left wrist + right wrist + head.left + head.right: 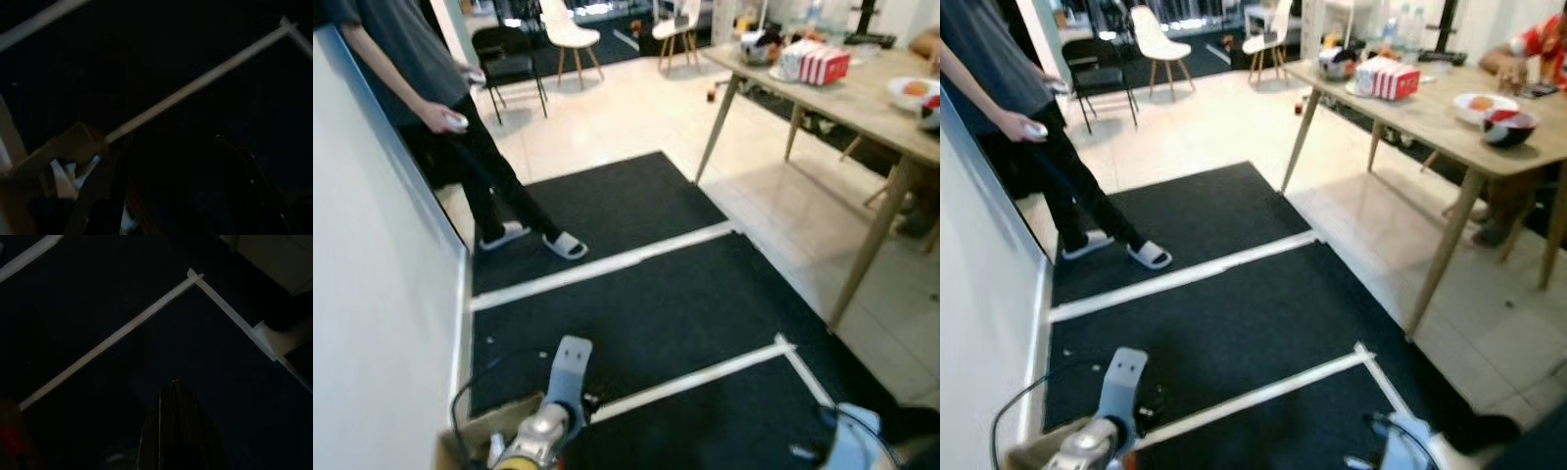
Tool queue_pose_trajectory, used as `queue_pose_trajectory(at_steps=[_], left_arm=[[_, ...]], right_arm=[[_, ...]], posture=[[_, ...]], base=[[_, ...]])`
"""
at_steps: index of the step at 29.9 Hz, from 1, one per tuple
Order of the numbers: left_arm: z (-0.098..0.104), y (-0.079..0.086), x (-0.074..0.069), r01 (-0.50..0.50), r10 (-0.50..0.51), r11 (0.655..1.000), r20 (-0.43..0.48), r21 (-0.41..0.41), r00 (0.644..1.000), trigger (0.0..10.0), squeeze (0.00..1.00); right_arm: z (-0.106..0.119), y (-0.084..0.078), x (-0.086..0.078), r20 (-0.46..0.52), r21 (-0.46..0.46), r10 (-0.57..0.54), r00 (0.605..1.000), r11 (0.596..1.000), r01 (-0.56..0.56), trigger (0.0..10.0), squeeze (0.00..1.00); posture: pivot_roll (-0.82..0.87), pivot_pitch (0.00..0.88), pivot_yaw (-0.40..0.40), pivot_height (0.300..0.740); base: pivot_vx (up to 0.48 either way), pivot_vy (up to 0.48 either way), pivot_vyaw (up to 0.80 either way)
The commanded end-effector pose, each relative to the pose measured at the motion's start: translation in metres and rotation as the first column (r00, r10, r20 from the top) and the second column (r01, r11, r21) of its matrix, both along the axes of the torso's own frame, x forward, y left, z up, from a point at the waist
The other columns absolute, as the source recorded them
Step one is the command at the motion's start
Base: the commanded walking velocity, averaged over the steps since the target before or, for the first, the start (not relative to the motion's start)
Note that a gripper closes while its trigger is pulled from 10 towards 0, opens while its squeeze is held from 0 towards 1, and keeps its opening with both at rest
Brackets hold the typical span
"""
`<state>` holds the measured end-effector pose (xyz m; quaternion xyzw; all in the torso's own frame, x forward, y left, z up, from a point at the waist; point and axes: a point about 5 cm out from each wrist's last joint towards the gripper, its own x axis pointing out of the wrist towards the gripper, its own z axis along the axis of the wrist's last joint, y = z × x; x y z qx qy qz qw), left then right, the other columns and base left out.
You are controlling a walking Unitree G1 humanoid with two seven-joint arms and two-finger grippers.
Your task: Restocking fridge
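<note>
My left arm (558, 392) hangs low at the bottom left, over a brown cardboard box (475, 431). In the left wrist view, which is very dark, my left gripper (176, 205) has its two black fingers (98, 200) spread apart with nothing between them, and the cardboard box (54, 156) holds pale items. My right arm (852, 441) hangs at the bottom right. My right gripper (176, 396) points down at the black mat (98, 293), its fingers pressed together and holding nothing. A tall white panel (372, 294) stands close on my left.
A person (431, 88) in dark clothes and white slippers stands at the upper left beside the panel, with a small white object in hand. A wooden table (862, 108) on the right carries a red-and-white box (822, 64) and bowls. White tape lines (607, 262) cross the mat; chairs (570, 34) stand farther back.
</note>
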<state>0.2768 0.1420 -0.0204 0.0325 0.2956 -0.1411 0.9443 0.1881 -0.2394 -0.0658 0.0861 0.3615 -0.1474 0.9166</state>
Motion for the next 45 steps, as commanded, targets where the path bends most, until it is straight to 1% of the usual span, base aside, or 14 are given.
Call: queue_pose_trajectory(at_steps=[1, 13, 22, 35, 45], left_arm=[[-0.0059, 0.0042, -0.0064, -0.015, 0.016, 1.0, -0.029, 0.001, 0.999, 10.0, 0.0], [-0.0061, 0.0023, -0.0067, -0.019, 0.018, 1.0, -0.027, -0.006, 0.999, 10.0, 0.0], [-0.0081, 0.0032, -0.0093, -0.023, 0.022, 1.0, -0.032, -0.004, 0.999, 10.0, 0.0], [-0.0078, 0.0031, -0.0091, -0.022, 0.022, 1.0, -0.03, -0.004, 0.999, 10.0, 0.0], [-0.0086, 0.0053, -0.0103, -0.037, 0.037, 0.999, -0.03, -0.005, 0.999, 10.0, 0.0]], right_arm=[[-0.0014, 0.0049, -0.0005, -0.001, 0.007, 0.009, 1.0, 1.0, -0.009, 10.0, 0.0], [-0.0004, 0.0061, 0.0023, -0.001, 0.007, 0.029, 1.0, 1.0, -0.029, 10.0, 0.0], [-0.0001, 0.0066, 0.0035, -0.004, 0.009, 0.042, 0.999, 0.999, -0.042, 10.0, 0.0], [0.0006, 0.0066, 0.0047, 0.002, 0.013, 0.043, 0.999, 0.999, -0.043, 10.0, 0.0], [-0.0001, 0.0097, 0.0054, -0.007, 0.014, 0.065, 0.998, 0.998, -0.065, 10.0, 0.0]], posture=[[-0.12, 0.045, 0.094, 0.74], [-0.12, 0.039, 0.085, 0.74], [-0.12, 0.031, 0.078, 0.74], [-0.12, 0.028, 0.074, 0.74], [-0.11, 0.024, 0.065, 0.74]], base=[[0.326, 0.0, 0.0], [0.322, 0.0, 0.0], [0.315, 0.0, -0.78], [0.309, 0.0, -0.79], [0.304, 0.0, 0.0]])
